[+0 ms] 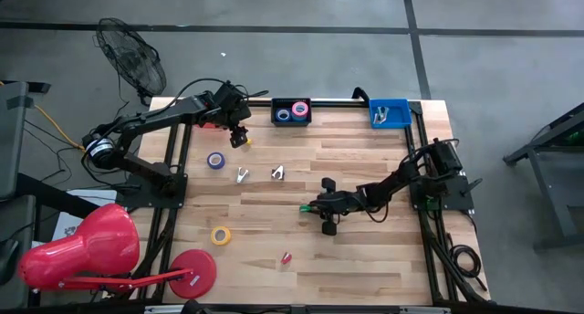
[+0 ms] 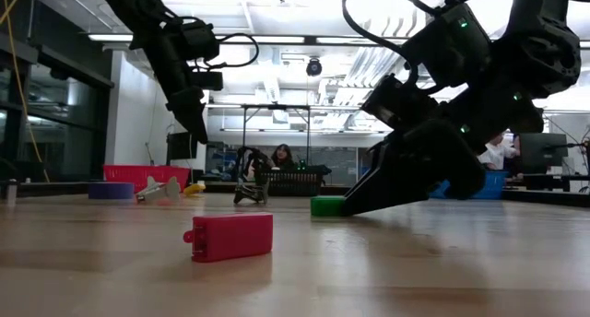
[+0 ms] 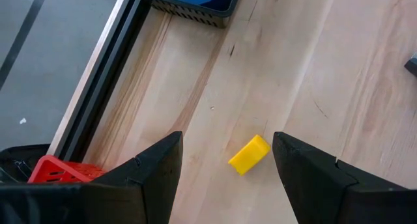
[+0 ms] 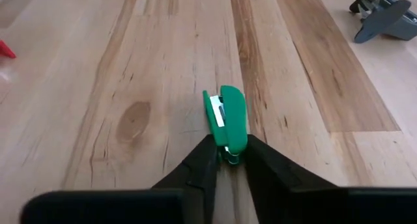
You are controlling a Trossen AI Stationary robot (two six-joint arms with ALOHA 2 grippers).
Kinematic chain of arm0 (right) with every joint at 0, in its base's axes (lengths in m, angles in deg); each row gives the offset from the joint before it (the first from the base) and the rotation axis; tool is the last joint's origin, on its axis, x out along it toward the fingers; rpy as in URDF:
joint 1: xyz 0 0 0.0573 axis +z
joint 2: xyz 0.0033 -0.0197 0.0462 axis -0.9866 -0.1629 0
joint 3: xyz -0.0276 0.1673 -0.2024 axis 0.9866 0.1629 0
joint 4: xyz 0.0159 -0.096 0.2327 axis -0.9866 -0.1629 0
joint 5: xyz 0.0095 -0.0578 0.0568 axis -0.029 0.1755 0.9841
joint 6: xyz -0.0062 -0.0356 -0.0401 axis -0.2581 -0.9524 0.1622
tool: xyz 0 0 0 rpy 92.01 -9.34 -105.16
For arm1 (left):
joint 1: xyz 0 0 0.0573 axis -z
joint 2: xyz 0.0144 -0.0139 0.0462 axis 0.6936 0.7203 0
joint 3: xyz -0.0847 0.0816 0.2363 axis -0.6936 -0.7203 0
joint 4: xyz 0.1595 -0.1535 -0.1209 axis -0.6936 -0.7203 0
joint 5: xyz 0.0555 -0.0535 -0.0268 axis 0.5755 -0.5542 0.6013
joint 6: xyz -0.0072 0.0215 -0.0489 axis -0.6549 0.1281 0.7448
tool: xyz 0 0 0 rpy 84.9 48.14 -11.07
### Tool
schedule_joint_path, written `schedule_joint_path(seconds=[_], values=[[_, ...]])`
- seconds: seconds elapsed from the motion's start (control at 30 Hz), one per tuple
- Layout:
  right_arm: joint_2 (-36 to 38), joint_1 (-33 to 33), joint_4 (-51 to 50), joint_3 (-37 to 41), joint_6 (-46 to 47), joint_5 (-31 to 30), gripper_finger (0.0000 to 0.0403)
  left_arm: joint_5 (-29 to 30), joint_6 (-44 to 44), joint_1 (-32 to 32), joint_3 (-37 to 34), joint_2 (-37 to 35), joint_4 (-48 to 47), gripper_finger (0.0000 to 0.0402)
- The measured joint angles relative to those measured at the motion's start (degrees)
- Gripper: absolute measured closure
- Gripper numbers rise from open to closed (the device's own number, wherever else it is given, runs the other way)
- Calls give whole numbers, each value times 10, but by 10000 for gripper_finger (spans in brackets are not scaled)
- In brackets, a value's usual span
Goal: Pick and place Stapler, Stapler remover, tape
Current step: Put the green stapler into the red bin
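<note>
A small green stapler (image 4: 229,116) lies on the wooden table near its middle; it also shows in the high view (image 1: 306,207) and the low view (image 2: 327,205). My right gripper (image 4: 228,157) is shut on it, low over the table (image 1: 318,207). My left gripper (image 3: 225,159) is open and raised at the far left (image 1: 239,133), over a small yellow stapler (image 3: 249,154) that lies flat between its fingers' lines, untouched. Tape rolls: blue (image 1: 215,160) and yellow (image 1: 221,235) lie flat on the table, and pink and blue ones sit in the black bin (image 1: 292,111). Two staple removers (image 1: 242,175) (image 1: 277,172) lie mid-table. My right gripper pinches the green stapler's end nearest the table's right side (image 4: 229,150) between its two fingertips. The fingers come from the table's right, slanting down, and lie along the stapler. The stapler is level, and its far end points to the table's left; it seems to rest on the table.
A pink stapler (image 2: 230,236) lies near the front edge (image 1: 286,257). A blue bin (image 1: 390,113) stands at the far right, and a red basket (image 3: 58,168) by the left gripper. A red lamp with a flat disc base (image 1: 193,266) stands front left. People show beyond the table.
</note>
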Motion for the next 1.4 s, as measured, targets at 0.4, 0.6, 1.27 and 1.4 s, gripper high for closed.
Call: schedule_joint_path(seconds=[0.4,0.6,1.27,1.4], values=[[2,0,4,0,14,-3,366,-1,0,0,0,0,0,167],[25,-1,-8,2,11,-37,367,-22,-2,0,0,0,3,167],[223,-117,-38,1,-119,-88,368,-346,52,15,0,0,243,167],[271,-149,-37,1,-129,-68,367,-347,20,50,0,0,321,167]])
